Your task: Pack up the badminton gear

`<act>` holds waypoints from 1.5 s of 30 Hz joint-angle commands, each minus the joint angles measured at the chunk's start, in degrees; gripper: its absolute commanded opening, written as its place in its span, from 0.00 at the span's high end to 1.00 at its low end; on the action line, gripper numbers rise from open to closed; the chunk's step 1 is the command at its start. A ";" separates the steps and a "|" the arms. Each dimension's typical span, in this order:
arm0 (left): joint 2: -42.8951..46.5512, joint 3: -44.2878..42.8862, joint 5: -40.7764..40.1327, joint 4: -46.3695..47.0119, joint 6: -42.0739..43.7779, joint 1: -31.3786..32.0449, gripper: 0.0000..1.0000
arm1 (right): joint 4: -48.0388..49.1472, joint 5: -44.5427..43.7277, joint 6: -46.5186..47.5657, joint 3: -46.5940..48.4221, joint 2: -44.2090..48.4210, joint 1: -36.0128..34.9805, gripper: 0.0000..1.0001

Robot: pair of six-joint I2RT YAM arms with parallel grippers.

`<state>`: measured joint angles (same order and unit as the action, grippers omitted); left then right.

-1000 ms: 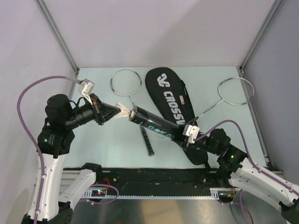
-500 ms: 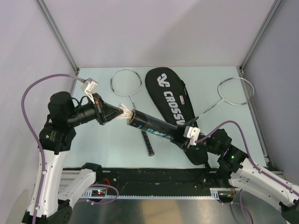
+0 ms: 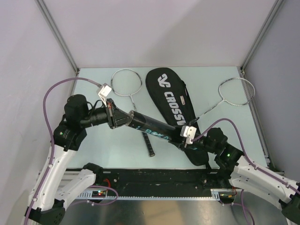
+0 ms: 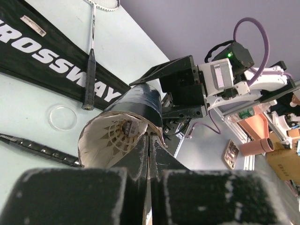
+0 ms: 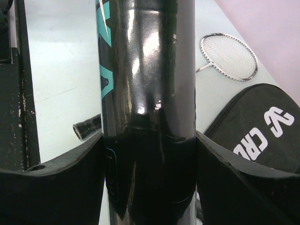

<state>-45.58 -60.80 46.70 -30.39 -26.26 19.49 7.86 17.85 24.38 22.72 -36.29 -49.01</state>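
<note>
The left gripper (image 3: 124,120) is being held with its fingers pressed almost together at the open mouth of the black tube (image 3: 157,130). A white shuttlecock (image 4: 119,137) is being shown just inside that mouth, directly ahead of the fingertips (whether its feathers are pinched cannot be told). The tube's other end is being clamped between the fingers of the right gripper (image 3: 186,139), with the CROSSWAY bag (image 3: 169,96) lying just beside that gripper.

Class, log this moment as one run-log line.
left end effector: shut, at tube mouth | right end effector: shut on tube | shuttlecock: inside tube
</note>
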 commanded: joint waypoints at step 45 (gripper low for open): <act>6.64 -3.08 -22.25 2.97 11.41 2.13 0.17 | 4.54 -15.19 -18.95 3.65 3.37 1.39 0.94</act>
<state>-38.94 -68.27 28.75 -26.85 -19.40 21.28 10.28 14.09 14.48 22.15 -34.76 -48.07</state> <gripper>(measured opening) 0.845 0.691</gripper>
